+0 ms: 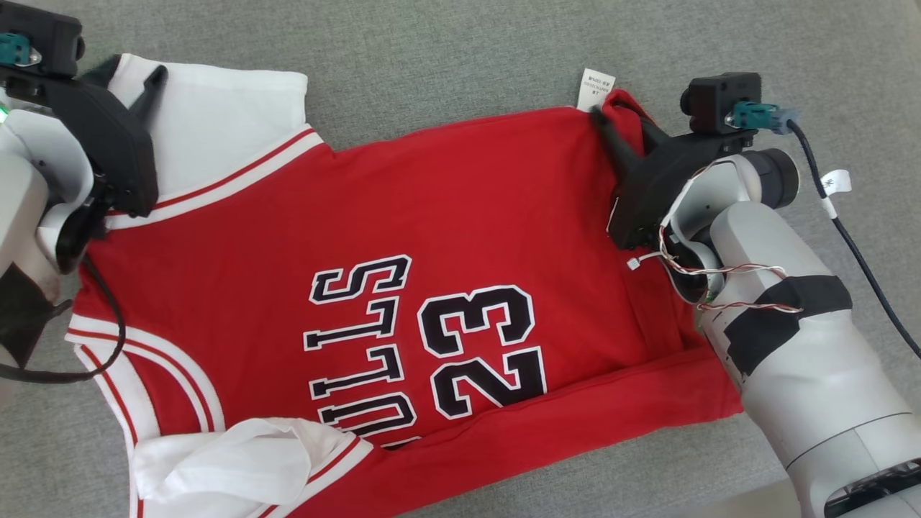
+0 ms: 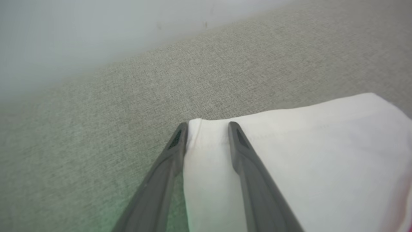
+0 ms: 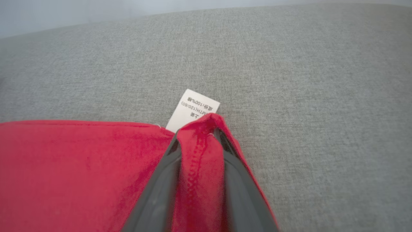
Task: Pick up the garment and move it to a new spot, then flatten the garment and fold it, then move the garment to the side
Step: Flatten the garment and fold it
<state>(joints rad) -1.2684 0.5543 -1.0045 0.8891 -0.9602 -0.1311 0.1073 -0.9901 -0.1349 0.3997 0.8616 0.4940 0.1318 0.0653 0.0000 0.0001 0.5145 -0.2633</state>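
The garment [image 1: 432, 216] is a red jersey with white sleeves and black "23" lettering, spread on the grey cloth surface [image 1: 468, 65]. My left gripper [image 1: 133, 72] is at the far corner of its white sleeve [image 2: 289, 154]. In the left wrist view the left gripper [image 2: 207, 125] straddles that sleeve corner, jaws apart, with the cloth lying flat between them. My right gripper [image 1: 611, 109] is at the red hem corner beside the white care label [image 1: 597, 86]. In the right wrist view the right gripper [image 3: 196, 135] pinches the hem [image 3: 199, 154] into a raised peak, with the label [image 3: 193, 109] just beyond it.
The near white sleeve [image 1: 230, 460] lies crumpled at the bottom left. A dark cable [image 1: 849, 237] runs from the right wrist across the grey surface. Grey cloth stretches beyond the garment's far edge [image 3: 289, 80].
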